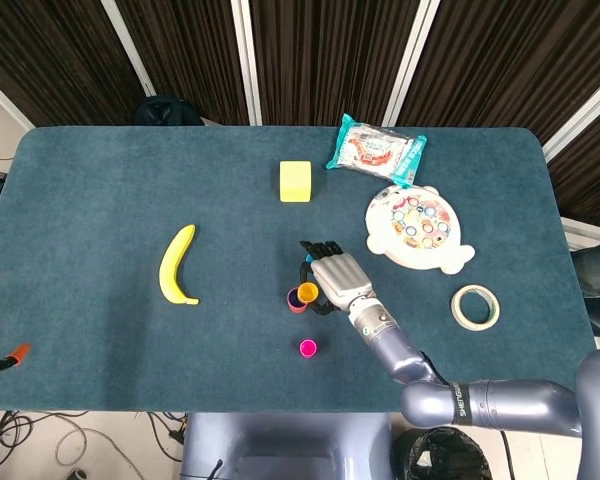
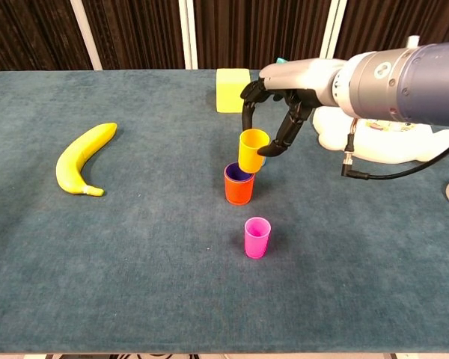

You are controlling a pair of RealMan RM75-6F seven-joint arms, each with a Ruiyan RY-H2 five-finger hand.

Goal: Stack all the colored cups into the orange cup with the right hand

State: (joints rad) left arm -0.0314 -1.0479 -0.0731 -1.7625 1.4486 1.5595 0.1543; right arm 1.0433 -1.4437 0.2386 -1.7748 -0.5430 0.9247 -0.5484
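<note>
While pinched by right robot hand (image 2: pixel 278 105), yellow cup (image 2: pixel 253 149) overlaps orange cup (image 2: pixel 239 183) rim.

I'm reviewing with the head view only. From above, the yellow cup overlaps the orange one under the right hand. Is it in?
Observer: Not seated. In the chest view the right hand holds the yellow cup with its base just at the rim of the orange cup.
Operator: Is the yellow one upright?
Observer: Slightly tilted, as far as the chest view shows.
Operator: Is anything already inside the orange cup?
Observer: Yes, a purple rim shows inside it, beside the yellow cup's base.
</note>
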